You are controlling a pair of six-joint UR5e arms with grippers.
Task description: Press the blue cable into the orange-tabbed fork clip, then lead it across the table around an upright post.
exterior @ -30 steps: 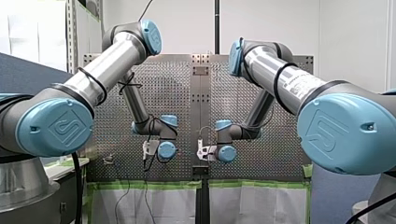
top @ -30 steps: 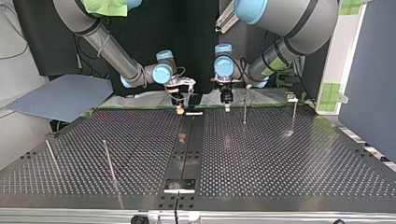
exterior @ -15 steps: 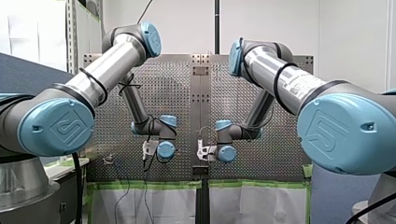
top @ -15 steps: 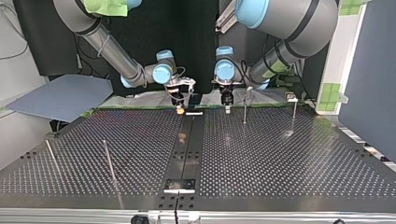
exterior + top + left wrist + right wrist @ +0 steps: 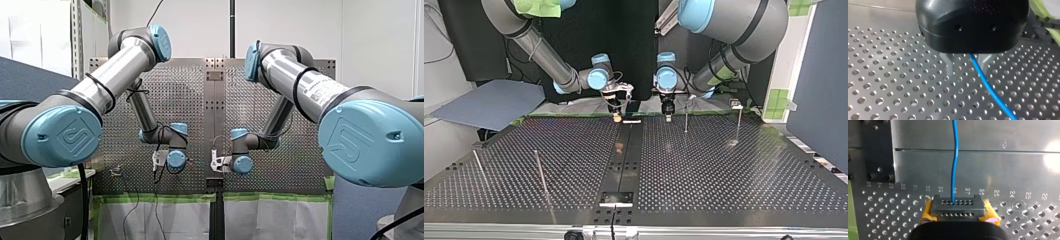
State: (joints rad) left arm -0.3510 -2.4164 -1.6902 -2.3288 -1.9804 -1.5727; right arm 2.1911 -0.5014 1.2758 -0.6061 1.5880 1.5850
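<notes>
top view – right pincer [image 5: 616,119], pointing down, clamps grey block with blue cable [image 5: 955,157] in it; left pincer [image 5: 966,71] gapes astride the cable.

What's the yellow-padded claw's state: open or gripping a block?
Gripping a grey block: my right claw holds it by its two ends, the blue cable emerging between the yellow pads.

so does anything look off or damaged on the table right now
Nothing stands out. The blue cable runs ahead of my right gripper without kinks, and the perforated table shows no damage or spills.
</notes>
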